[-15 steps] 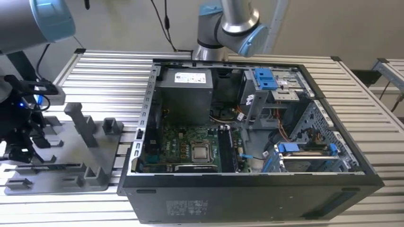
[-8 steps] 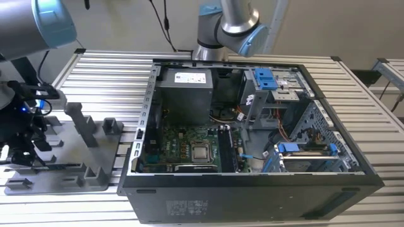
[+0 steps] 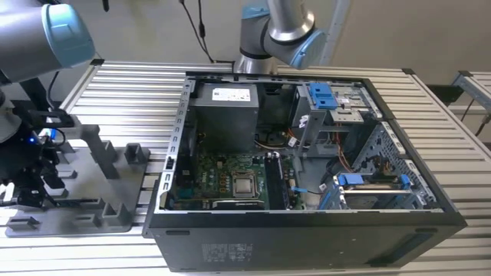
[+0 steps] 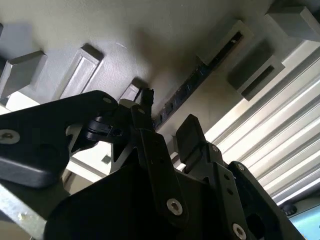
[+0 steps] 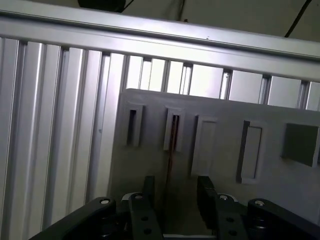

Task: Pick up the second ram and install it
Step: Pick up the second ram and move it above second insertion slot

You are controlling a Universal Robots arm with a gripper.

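Note:
The second ram [image 5: 171, 145] is a thin dark stick standing on edge in a slotted holder of the grey tray [image 5: 150, 165]. In the second wrist view the ram [image 4: 200, 82] runs as a long dark strip toward the fingers. My gripper [image 5: 176, 192] is open and straddles the near end of the stick, with one black finger on each side and a small gap to it. In the second wrist view the gripper [image 4: 167, 120] is low over the tray. In the exterior view the gripper [image 3: 31, 187] hangs over the tray [image 3: 115, 178] at the exterior view's left.
The open computer case [image 3: 307, 230] lies in the middle of the slatted metal table [image 3: 130, 86], with the motherboard [image 3: 230, 178] and the grey power supply [image 3: 224, 115] inside. Grey holder blocks [image 3: 137, 154] rise from the tray. A second arm [image 3: 276, 29] stands behind the case.

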